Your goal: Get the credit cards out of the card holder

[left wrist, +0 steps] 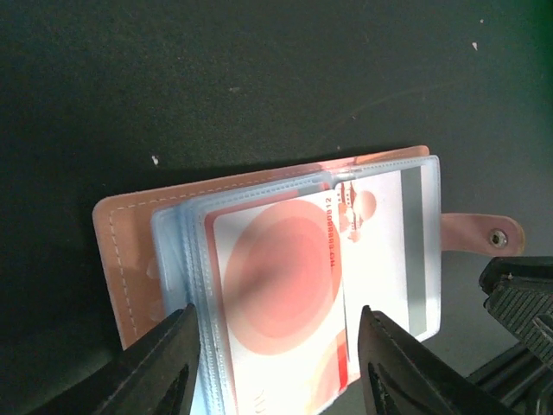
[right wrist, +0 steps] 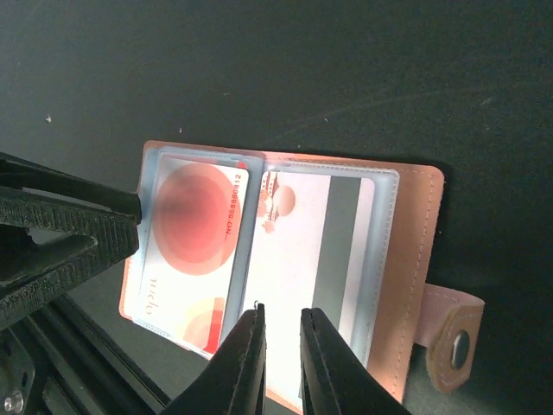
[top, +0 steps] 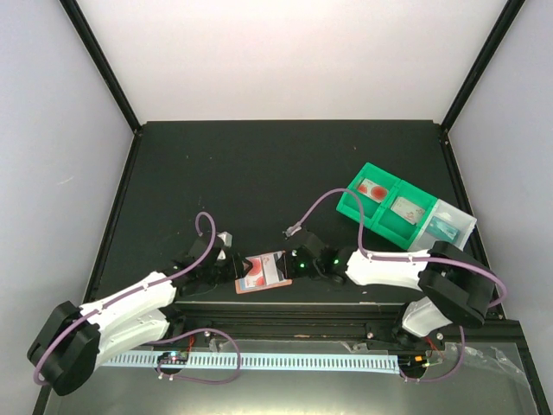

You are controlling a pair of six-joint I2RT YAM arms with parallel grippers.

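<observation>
**Surroundings.** Black bench (top: 259,173), pale panels on three sides. Toward its right edge stand two green bins (top: 384,203) side by side, each with a card-like piece lying inside. A clear plastic bin (top: 454,226) touches the outer green one. All three are well apart from the card holder. A white slotted strip (top: 285,360) runs along the rail in front of the near edge.

**Task item.** Card holder (top: 263,271), lying open and flat at the middle of the bench's near edge, between the two tools. It has a terracotta cover, pale blue clear sleeves and a snap tab (right wrist: 454,341) on one edge. Both credit cards sit inside sleeves, the film covering each face. The red-disc card (right wrist: 190,246) is in one panel, the grey-stripe card (right wrist: 337,259) in the other.

**Left tool** (left wrist: 276,372). Jaws well apart, straddling the sleeve stack that carries the red-disc card. The fingers (left wrist: 168,367) overlap the sleeve edges. Clamped or merely alongside: cannot tell.

**Right tool** (right wrist: 282,363). Jaws nearly together, leaving a thin slot. It sits at the holder's edge on the grey-stripe card's side, with a pale strip showing in the slot. Pinched or not: cannot tell.

**Views.**
- The overhead view alone shows the bins and both arms converging; the holder's detail is too small there.
- The right wrist view shows both panels, partly hidden by the tools.
- The left wrist view shows several sleeve leaves stacked.
</observation>
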